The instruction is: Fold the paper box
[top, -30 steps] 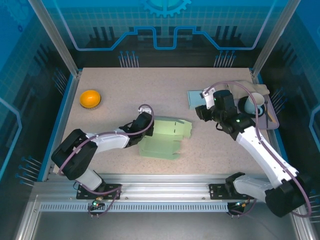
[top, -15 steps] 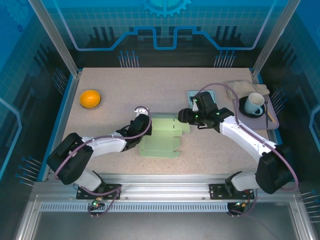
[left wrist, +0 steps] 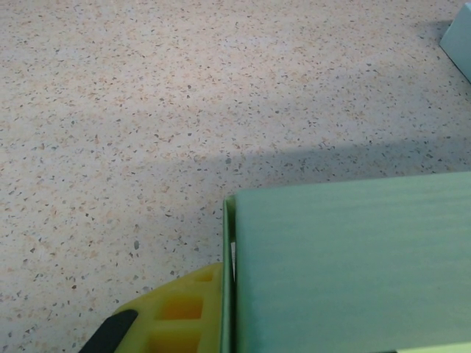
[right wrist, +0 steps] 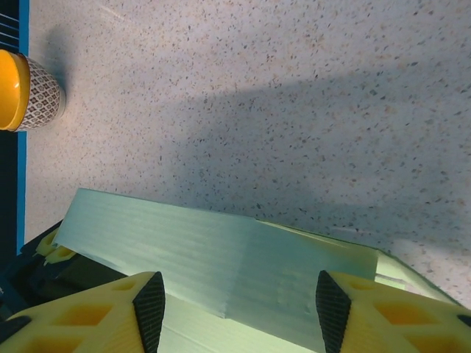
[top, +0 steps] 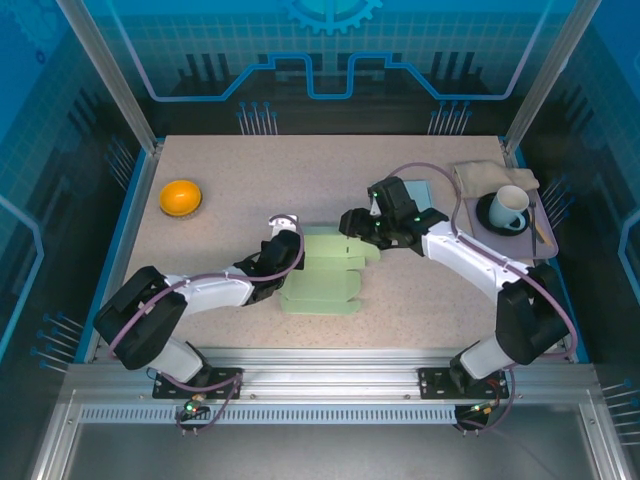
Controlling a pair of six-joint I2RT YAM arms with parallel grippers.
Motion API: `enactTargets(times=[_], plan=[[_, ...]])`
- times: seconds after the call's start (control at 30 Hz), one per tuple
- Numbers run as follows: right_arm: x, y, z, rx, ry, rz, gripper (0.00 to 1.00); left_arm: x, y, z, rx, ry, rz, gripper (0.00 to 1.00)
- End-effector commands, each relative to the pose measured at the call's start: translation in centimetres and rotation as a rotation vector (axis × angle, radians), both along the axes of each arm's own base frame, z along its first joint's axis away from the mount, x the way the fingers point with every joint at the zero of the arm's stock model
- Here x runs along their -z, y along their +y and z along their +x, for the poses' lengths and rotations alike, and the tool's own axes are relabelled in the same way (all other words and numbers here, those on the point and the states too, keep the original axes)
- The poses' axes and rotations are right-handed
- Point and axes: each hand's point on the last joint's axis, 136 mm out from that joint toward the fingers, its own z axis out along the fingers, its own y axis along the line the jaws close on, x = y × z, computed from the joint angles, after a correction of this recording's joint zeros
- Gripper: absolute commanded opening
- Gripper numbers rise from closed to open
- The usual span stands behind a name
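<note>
The right tool (top: 352, 222) swung to the paper box (top: 325, 290), jaws apart; left tool (top: 286, 268) stays clamped on it.

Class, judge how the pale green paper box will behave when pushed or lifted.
The pale green paper box looks thin, so it is probably light and easily slid. Its panels look flat and unsagging, so it is likely stiff between creases.

The pale green paper box (top: 330, 272) is laid mostly flattened, half-folded, mid-table, a bit nearer the front edge.
</note>
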Motion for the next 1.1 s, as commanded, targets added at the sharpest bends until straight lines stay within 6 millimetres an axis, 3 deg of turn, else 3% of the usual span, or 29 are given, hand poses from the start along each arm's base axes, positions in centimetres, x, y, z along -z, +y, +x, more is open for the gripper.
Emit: enactTargets(times=[0.0,0.23,0.4,0.6,0.8,0.83,0.9,0.93,1.07], plan=[[0.2,1.9,-0.2,-0.005,0.033,0.06,0.59,-2.3,-0.4,0.6,-0.035,-0.062,-0.072,0.05],[-0.2,4.1,-0.2,-0.004,0.064,0.203,0.55,-2.9,-1.3,0.5,-0.017,-0.072,-0.111,0.05],[-0.9,4.7,0.2,0.019,0.049,0.271,0.27,-2.9,-1.9,0.1,0.003,-0.072,-0.113,0.05],[-1.0,4.0,0.2,0.051,0.027,0.26,0.18,-2.9,-1.9,0.0,-0.005,-0.066,-0.111,0.05],[-1.1,2.6,-0.1,0.114,-0.003,0.258,0.19,-3.0,-1.3,0.0,-0.046,-0.07,-0.122,0.05],[-1.2,2.1,-0.2,0.129,-0.016,0.254,0.24,-3.1,-1.3,0.0,-0.048,-0.073,-0.126,0.05],[-1.6,1.2,-0.4,0.138,-0.033,0.228,0.43,-3.2,-1.0,0.0,-0.063,-0.075,-0.124,0.05],[-1.7,0.8,-0.6,0.128,-0.042,0.205,0.47,-3.2,-0.9,0.0,-0.07,-0.073,-0.12,0.05],[-2.2,-1.3,-1.8,0.081,-0.083,0.072,0.44,-3.2,-0.3,0.1,-0.095,-0.069,-0.092,0.05]])
